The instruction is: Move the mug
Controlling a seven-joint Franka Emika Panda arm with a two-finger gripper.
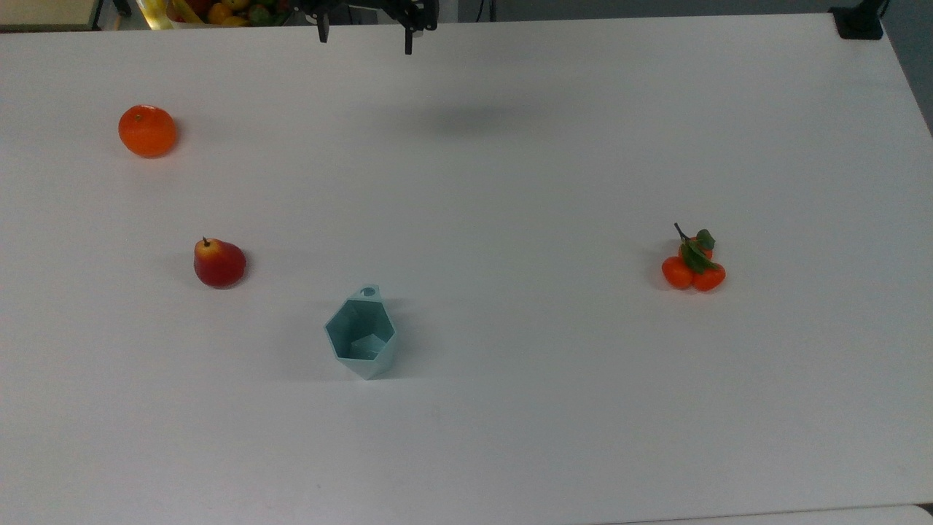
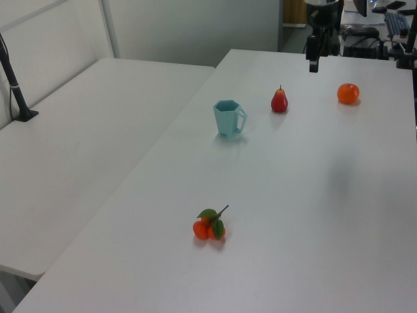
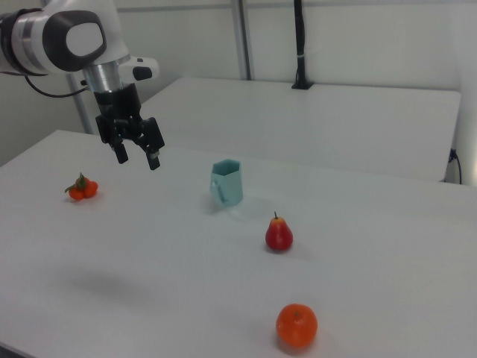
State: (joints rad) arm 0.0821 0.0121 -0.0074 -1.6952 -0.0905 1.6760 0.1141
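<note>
The mug [image 1: 361, 334] is a pale teal faceted cup standing upright on the white table [image 1: 510, 182], its handle tab pointing to the far edge in the top view. It also stands in the left view [image 2: 229, 118] and in the right view [image 3: 227, 182]. My gripper [image 1: 364, 38] hangs high at the table's far edge in the top view, open and empty, well away from the mug. In the right view the gripper [image 3: 137, 156] is up in the air to the left of the mug. The left view has a fingertip [image 2: 313, 64] near its top edge.
An orange [image 1: 147, 130], a red pear [image 1: 219, 263] and a cluster of small tangerines with leaves [image 1: 693, 265] lie spread on the table. A bowl of fruit [image 1: 219, 11] sits beyond the far edge. A second white table [image 2: 78, 143] adjoins it.
</note>
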